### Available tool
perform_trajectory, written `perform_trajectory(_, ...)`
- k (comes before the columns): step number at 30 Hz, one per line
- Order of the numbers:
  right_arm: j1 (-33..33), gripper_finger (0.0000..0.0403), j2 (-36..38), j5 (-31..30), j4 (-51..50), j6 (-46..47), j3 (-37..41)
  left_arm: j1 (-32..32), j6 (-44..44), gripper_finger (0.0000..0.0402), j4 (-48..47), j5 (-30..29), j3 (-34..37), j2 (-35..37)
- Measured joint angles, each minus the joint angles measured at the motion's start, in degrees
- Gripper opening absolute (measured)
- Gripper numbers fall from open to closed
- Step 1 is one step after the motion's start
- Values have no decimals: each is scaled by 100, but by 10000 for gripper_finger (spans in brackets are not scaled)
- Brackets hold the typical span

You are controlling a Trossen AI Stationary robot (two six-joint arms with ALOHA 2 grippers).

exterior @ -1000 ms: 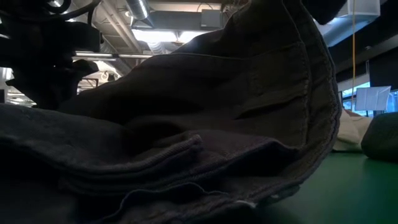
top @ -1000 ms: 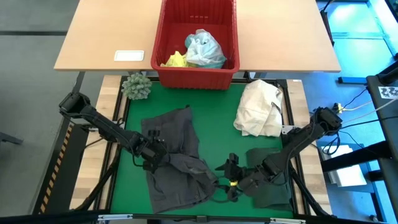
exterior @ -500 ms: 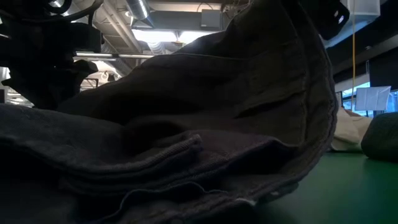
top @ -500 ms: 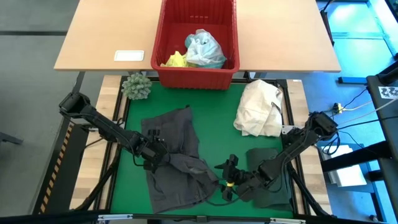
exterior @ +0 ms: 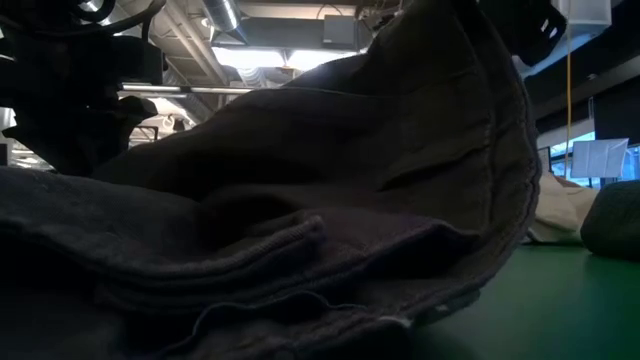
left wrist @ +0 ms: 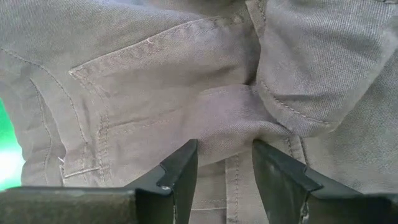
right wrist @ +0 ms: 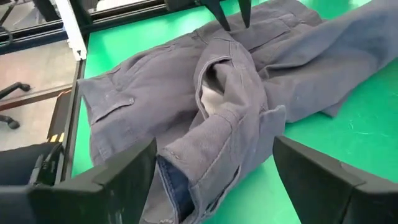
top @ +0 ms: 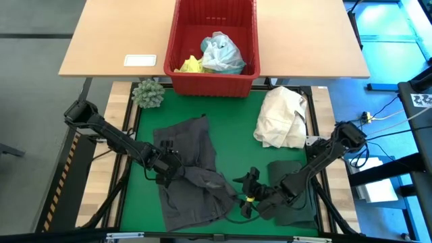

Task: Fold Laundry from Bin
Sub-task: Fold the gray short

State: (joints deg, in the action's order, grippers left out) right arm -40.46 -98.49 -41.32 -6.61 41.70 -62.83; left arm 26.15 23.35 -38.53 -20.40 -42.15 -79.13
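Over the near edge of the green worktop, the right pincer hangs high with its fingers spread wide and nothing between them, just off the rumpled hem of the grey trousers. Just behind its arm lies a folded dark green garment. The left pincer sits right down on the trousers near their middle, fingers partly apart with a fold of grey cloth bunched just ahead of them; whether it grips that fold I cannot tell. Farther back rests a cream-white cloth bundle, and a green spiky ball at the left corner. Beyond stands the red bin, holding turquoise-blue laundry and a yellow piece.
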Motion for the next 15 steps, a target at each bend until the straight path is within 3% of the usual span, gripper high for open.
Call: perform_trajectory(15, 186, 319, -191, 408, 393, 55, -2, 0, -105, 148, 1, 13, 0, 2)
